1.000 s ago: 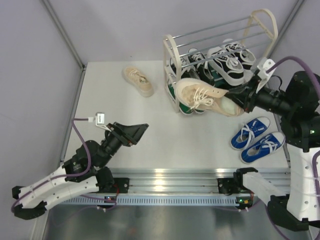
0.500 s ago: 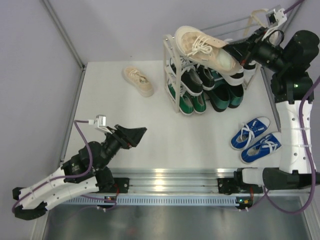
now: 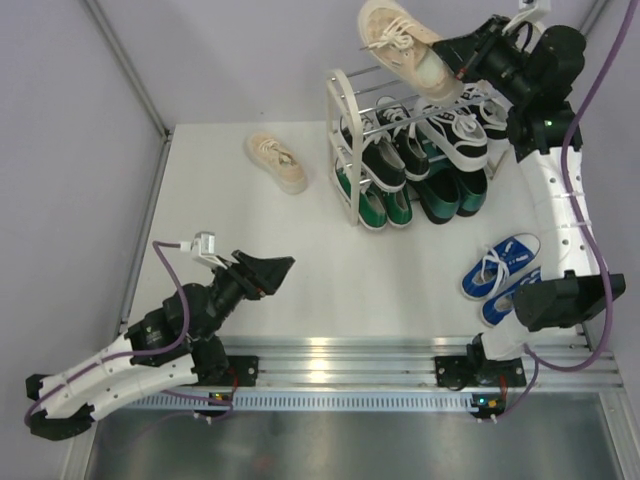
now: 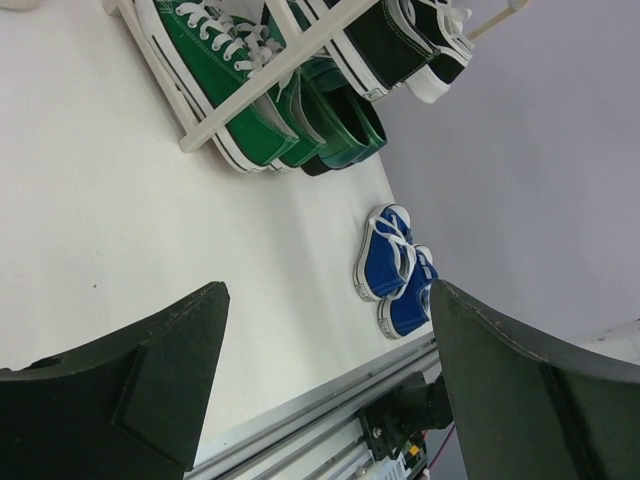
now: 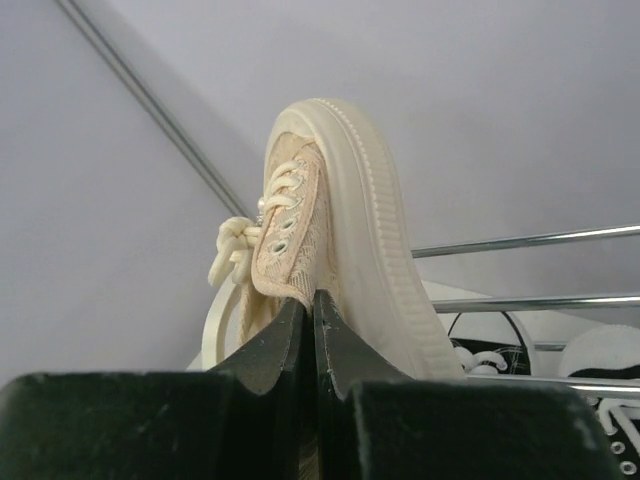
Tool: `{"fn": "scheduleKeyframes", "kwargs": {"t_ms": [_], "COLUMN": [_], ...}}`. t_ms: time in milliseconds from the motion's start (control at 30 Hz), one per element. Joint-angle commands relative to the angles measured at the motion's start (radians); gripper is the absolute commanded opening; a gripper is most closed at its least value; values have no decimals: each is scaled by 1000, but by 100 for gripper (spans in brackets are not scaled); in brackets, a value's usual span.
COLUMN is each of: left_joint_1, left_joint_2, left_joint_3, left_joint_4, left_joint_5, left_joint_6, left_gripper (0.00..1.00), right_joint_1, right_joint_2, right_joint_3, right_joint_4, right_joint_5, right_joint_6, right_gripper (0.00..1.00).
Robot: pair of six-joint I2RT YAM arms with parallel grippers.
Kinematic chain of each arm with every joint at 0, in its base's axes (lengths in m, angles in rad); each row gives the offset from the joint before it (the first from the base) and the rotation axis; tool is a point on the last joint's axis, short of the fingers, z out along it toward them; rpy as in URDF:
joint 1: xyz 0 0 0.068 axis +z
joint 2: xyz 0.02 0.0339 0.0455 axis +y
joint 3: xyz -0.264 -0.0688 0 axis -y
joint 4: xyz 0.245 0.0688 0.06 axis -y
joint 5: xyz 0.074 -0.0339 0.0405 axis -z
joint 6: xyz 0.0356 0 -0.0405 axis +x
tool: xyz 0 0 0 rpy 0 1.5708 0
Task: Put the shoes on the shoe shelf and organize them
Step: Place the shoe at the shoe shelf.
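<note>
My right gripper (image 3: pixel 458 55) is shut on the side wall of a cream chunky sneaker (image 3: pixel 402 46) and holds it high above the shoe shelf (image 3: pixel 345 135); in the right wrist view the sneaker (image 5: pixel 330 210) hangs tilted on its side from my gripper (image 5: pixel 314 305). The second cream sneaker (image 3: pixel 276 161) lies on the table left of the shelf. The shelf holds black (image 3: pixel 376 155), green (image 3: pixel 368 205), dark green (image 3: pixel 440 195) and striped (image 3: pixel 455 135) shoes. Blue sneakers (image 3: pixel 508 275) lie at the front right. My left gripper (image 3: pixel 272 270) is open and empty above the table's left front.
The shelf's silver rods (image 5: pixel 520 240) run behind and right of the held sneaker. Grey walls and a slanted frame bar (image 3: pixel 125 65) bound the table. A metal rail (image 3: pixel 330 355) runs along the near edge. The left wrist view shows the blue pair (image 4: pixel 395 270) and the shelf's lower tier (image 4: pixel 250 90).
My right arm has lifted the cream sneaker from in front of the shelf, up over its top, now higher and farther back. The left arm has hardly moved.
</note>
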Motion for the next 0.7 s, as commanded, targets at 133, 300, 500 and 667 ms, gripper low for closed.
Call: {"fn": "scheduleKeyframes", "kwargs": {"t_ms": [133, 300, 500, 667], "left_joint_1": [2, 2, 2, 2], "left_joint_2": [-16, -38, -88, -97], "left_joint_3": [-27, -53, -75, -75], "left_joint_4": [11, 11, 8, 10], "left_joint_5": [-25, -22, -21, -19], "left_joint_6": [-45, -73, -91, -93], "left_gripper": [87, 87, 87, 87], "right_joint_1": [142, 185, 201, 215], "right_joint_2": [-29, -38, -24, -12], "right_joint_3": [40, 5, 0, -7], "right_joint_4": [32, 25, 26, 28], "right_joint_5": [302, 383, 420, 408], "right_joint_6": [89, 152, 209, 259], "right_gripper": [0, 0, 0, 0]}}
